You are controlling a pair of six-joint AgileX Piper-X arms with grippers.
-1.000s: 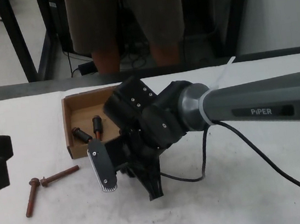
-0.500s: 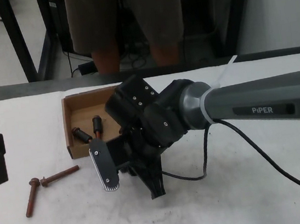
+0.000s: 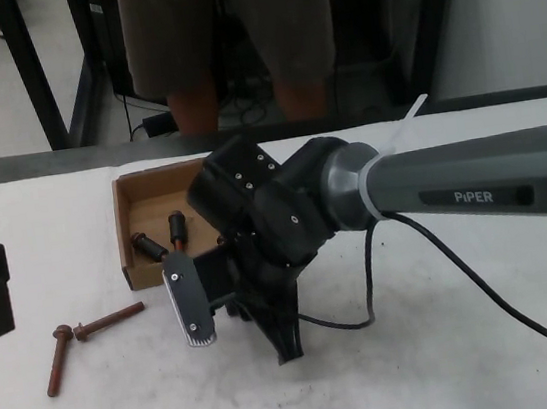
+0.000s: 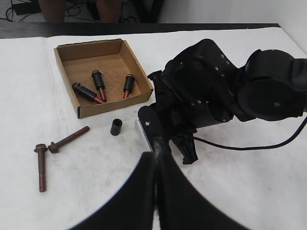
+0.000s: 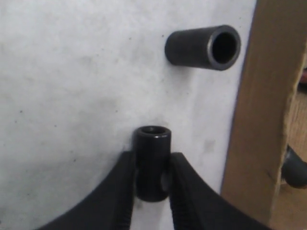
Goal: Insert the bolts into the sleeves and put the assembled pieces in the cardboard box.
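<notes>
The right gripper (image 5: pixel 152 160), clamping a sleeve (image 5: pixel 152 139) only by its end, may let it twist when a bolt (image 3: pixel 109 320) from nine o'clock enters; left gripper (image 4: pixel 156 157) pinched empty.

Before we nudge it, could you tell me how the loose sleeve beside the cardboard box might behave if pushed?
The loose sleeve stands on its end, a cylinder, so it would probably slide or tip over. It looks like smooth dark metal: likely rigid, perhaps slippery to grip.
</notes>
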